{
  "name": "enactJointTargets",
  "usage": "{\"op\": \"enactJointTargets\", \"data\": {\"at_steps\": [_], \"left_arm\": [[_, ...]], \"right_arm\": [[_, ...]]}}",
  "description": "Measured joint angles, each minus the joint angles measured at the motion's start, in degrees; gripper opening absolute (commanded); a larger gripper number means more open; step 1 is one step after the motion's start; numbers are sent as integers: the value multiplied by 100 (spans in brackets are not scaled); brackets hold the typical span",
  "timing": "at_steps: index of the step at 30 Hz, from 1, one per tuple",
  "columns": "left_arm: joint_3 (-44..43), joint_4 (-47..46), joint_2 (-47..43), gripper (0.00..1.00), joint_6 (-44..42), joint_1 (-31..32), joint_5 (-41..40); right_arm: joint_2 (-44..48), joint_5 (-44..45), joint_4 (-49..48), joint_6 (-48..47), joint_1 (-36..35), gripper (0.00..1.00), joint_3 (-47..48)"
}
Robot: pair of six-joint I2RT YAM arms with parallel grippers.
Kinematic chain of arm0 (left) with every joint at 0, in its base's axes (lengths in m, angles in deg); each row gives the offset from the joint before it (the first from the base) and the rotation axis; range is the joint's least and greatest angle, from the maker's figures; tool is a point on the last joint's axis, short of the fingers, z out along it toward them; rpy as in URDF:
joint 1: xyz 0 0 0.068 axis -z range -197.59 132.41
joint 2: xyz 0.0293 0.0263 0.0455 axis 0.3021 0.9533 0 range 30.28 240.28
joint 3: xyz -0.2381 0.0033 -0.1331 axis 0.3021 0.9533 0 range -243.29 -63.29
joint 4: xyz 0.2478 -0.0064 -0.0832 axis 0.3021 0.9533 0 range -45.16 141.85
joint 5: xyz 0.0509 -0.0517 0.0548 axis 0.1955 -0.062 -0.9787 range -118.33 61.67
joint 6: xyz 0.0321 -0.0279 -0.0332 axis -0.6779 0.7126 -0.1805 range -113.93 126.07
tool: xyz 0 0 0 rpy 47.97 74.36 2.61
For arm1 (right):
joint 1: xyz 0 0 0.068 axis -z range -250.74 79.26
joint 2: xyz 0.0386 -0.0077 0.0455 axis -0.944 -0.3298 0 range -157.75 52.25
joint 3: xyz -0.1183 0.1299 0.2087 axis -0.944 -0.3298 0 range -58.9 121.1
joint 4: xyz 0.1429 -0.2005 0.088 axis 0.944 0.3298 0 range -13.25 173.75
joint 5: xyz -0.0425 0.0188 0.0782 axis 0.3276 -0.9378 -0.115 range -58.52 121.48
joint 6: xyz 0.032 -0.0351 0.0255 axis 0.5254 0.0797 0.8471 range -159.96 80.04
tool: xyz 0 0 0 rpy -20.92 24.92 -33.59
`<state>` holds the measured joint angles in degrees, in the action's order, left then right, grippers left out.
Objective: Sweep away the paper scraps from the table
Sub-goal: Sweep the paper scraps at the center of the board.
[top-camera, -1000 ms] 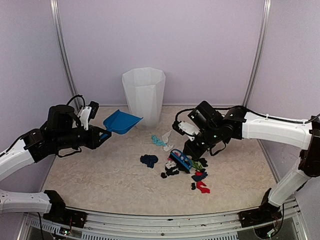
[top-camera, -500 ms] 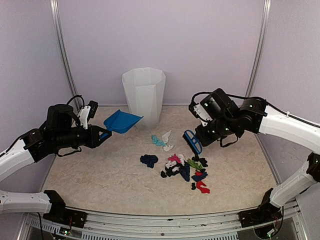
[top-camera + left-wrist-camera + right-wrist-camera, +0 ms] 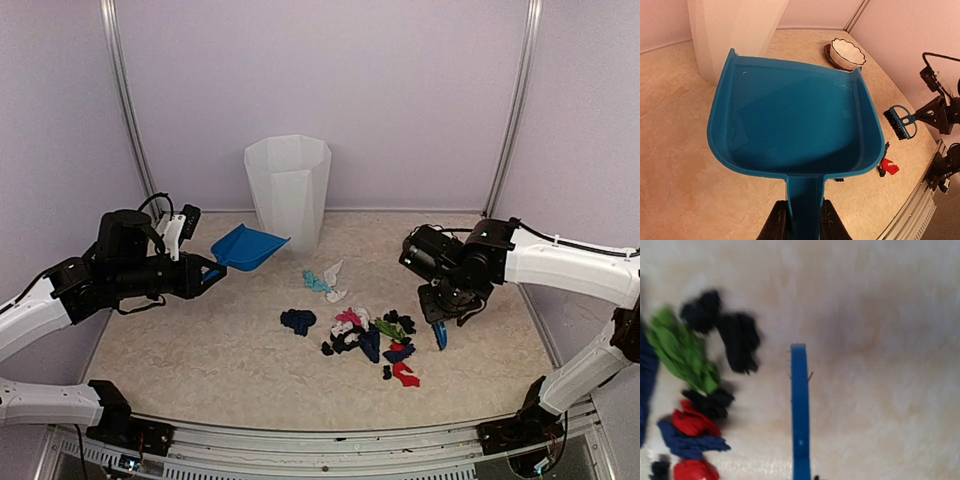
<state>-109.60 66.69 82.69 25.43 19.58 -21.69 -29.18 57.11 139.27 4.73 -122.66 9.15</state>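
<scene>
Right tool point(image 3: 438, 312) has swung down to the right of the cloth scraps point(image 3: 372, 338) clustered on the worktop point(image 3: 200, 350) and is clamping the brush point(image 3: 440, 334) just beside them, while left tool point(image 3: 205, 273) is gripping the dustpan point(image 3: 245, 246) handle, holding it up near the bin point(image 3: 288, 190).

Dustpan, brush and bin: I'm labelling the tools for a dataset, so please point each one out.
dustpan point(image 3: 795, 115): left wrist view, inner floor of the pan.
brush point(image 3: 893, 123): left wrist view, black bristle head.
bin point(image 3: 288, 190): top external view, front wall.
</scene>
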Motion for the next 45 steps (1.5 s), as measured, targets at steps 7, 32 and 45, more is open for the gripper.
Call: {"op": "enactJointTargets", "data": {"at_steps": [7,32,45], "left_arm": [[0,2,0,0,-2,26,-2],[0,17,13,0,-4,55,-136],[0,52,35,0,-4,52,-177]], "right_arm": [[-378,-562,-212,442,0,0,-249],[-1178,-1491,-2068,531,260,0,866],[-682,-424,-2791,-1248,308,0,1086]]}}
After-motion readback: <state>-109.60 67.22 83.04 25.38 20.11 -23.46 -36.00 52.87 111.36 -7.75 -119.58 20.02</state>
